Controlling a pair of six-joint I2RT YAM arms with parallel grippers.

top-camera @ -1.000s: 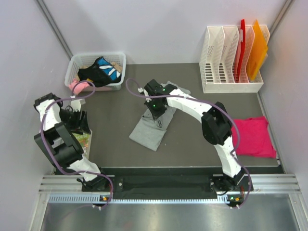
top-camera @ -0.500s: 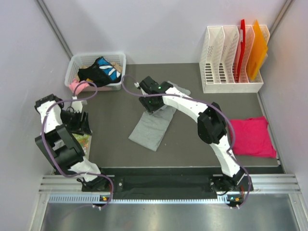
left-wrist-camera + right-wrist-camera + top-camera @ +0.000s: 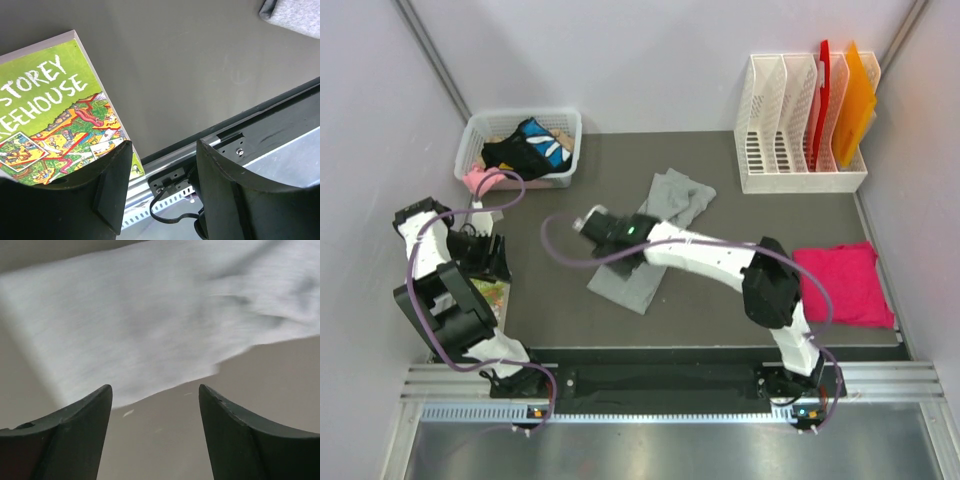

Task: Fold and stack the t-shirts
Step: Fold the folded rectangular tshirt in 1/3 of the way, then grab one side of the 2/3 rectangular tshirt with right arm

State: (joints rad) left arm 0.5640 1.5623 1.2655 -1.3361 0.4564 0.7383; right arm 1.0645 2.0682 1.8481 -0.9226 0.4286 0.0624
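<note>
The bench (image 3: 560,290) is a dark grey mat boxed in by pale lilac walls, with a metal rail (image 3: 670,382) along its near edge. A white basket (image 3: 520,117) of clothes sits in the far left corner. A white file rack (image 3: 790,180) in the far right corner holds a red folder (image 3: 823,90) and an orange folder (image 3: 855,100).

The grey t-shirt (image 3: 632,285) lies in a long, rumpled strip across the middle of the bench. The pink t-shirt (image 3: 845,285) lies folded by the right edge.

From above, the right tool (image 3: 590,223) reaches over the grey t-shirt's left side. Its wrist camera shows what that view cannot: the fingers spread wide, gripping nothing, above the cloth's edge and bare mat.

The left tool (image 3: 490,255) hangs by the left edge. Its own camera shows it released too, above a green picture book (image 3: 55,115) and the rail, with a corner of grey cloth at top right.
</note>
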